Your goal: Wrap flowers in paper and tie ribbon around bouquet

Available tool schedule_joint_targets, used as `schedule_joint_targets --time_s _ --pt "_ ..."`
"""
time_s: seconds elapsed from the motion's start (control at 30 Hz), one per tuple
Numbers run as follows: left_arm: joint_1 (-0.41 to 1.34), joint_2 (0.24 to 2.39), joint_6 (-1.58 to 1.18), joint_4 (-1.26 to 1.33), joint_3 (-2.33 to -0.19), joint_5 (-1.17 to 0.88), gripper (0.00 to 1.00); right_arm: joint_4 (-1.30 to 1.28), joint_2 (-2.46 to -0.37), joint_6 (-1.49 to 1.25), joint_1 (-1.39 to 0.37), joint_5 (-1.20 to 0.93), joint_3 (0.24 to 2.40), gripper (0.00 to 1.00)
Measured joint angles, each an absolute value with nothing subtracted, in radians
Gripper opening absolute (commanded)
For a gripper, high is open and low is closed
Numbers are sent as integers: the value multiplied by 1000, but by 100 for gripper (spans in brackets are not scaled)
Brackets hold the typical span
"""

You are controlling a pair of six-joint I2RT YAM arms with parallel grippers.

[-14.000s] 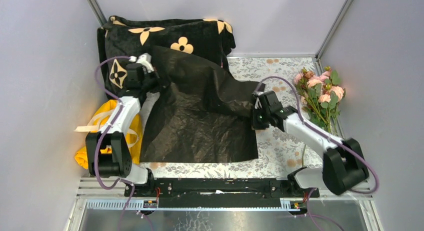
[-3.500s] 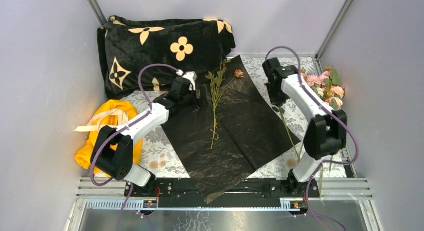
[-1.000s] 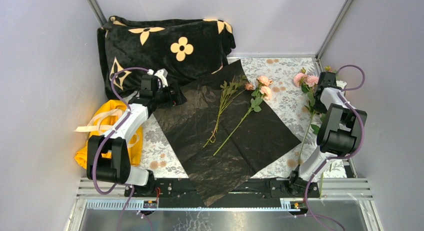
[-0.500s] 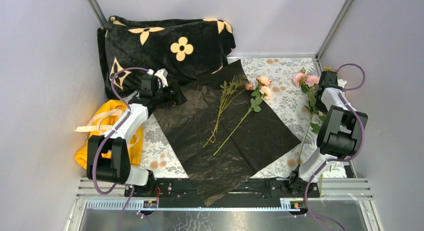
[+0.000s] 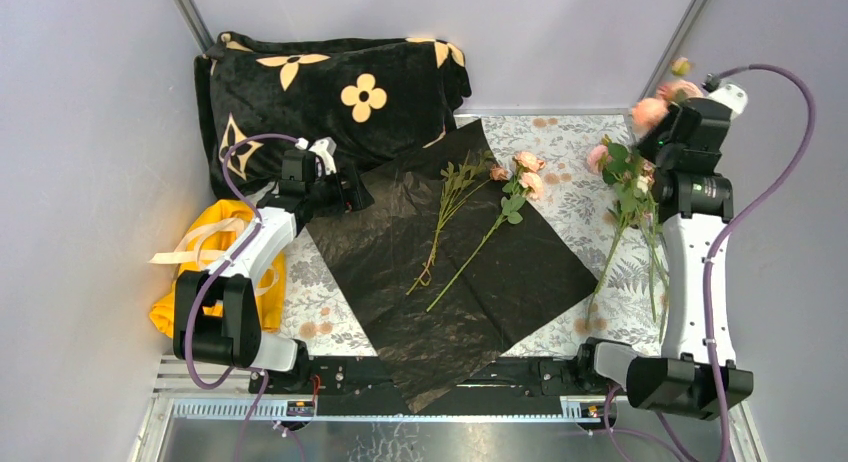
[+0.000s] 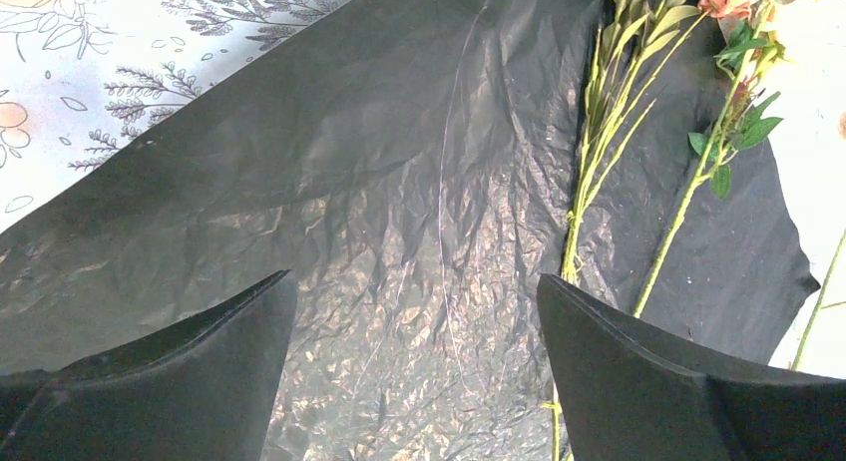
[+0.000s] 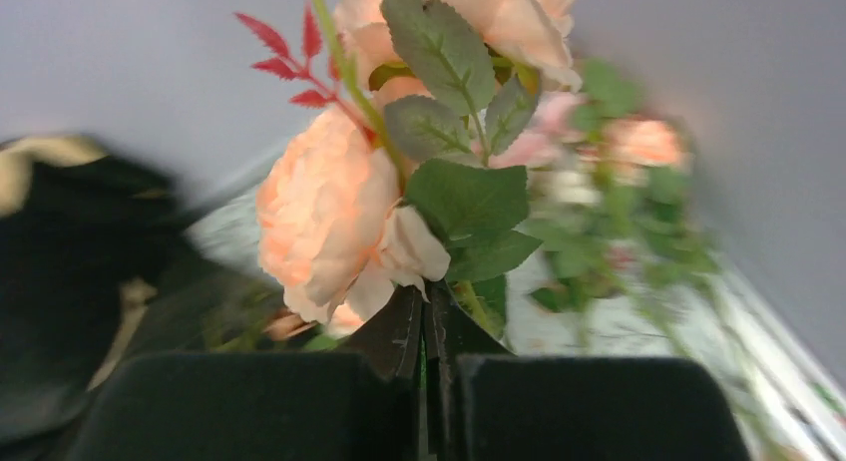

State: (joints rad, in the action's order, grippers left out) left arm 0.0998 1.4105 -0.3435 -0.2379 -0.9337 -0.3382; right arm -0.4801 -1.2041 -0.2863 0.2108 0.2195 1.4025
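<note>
Two flowers (image 5: 513, 204) already lie on the paper (image 5: 450, 272), long axes running from its far corner toward its near-left edge, heads at the far end. Off the paper's right corner the bunch (image 5: 628, 194) hangs raised, blooms up and stems trailing toward the near side, with the right gripper (image 7: 424, 356) jaws clamped together on a stem. The drop spot is left of those jaws, and the right arm is nearer. The left gripper (image 6: 414, 281) sits at the paper's left corner, jaws wide apart and empty.
</note>
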Motion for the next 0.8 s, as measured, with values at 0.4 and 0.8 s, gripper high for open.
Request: schedule_joint_targets --time_s 0.4,0.8 --pt "101 1337 -252 -241 -984 -580 95 -167 -1181 -713 -253 -54 1311 0" --pt "111 1369 -231 -248 -977 -602 90 -77 -1529 -736 -432 -29 1322 0"
